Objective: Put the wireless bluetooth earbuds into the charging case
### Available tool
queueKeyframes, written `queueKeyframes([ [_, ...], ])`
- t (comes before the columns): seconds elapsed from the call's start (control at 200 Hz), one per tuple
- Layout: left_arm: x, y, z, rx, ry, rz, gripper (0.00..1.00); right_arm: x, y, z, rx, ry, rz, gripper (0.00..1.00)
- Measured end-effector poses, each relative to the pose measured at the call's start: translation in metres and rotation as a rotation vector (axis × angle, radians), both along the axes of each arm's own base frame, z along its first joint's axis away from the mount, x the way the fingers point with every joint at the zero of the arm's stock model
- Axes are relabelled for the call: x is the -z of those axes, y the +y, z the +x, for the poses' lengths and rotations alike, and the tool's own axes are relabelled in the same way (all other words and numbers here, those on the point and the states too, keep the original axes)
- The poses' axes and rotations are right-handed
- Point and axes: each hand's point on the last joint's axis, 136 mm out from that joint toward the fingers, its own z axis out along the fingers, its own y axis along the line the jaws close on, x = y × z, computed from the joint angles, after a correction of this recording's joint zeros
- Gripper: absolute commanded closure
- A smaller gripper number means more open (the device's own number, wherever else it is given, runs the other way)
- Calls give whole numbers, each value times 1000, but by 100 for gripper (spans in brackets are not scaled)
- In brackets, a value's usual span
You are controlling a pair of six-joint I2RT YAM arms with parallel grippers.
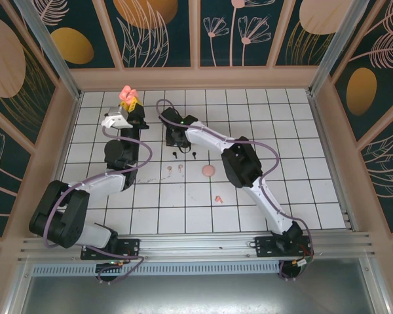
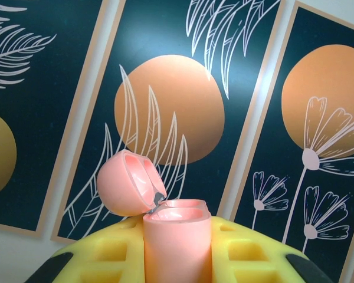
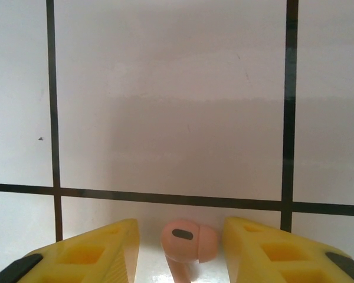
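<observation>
Overhead, the left gripper [image 1: 130, 103] holds the coral charging case [image 1: 127, 93] up near the far edge of the table [image 1: 301, 131]. The right gripper [image 1: 176, 139] is down on the tiles mid-table. The black earbuds [image 1: 175, 155] lie just beside it, the pale earbuds [image 1: 181, 168] a little nearer the arms. A round pink case [image 1: 209, 171] and a loose coral earbud [image 1: 217, 197] lie nearer again.

From the left wrist, the yellow fingers [image 2: 253, 250] are clamped on the case, its lid [image 2: 127, 183] flipped back. The low angle hides the wells, so they may be empty.

From the right wrist, the fingers [image 3: 88, 253] stand apart. A second coral earbud [image 3: 189, 239] sits between them with gaps on both sides, so it is not gripped.

Judging by this, the case is open and ready but nothing is inserted yet, so every earbud remains to be placed.
</observation>
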Motion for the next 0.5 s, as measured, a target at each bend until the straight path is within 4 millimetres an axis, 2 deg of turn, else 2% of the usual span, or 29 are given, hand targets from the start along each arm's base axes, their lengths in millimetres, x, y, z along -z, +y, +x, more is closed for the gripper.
queueKeyframes([
  [0.5,2,-2,1,12,3,-6,100,1,-6,0,110,36,-6,60],
])
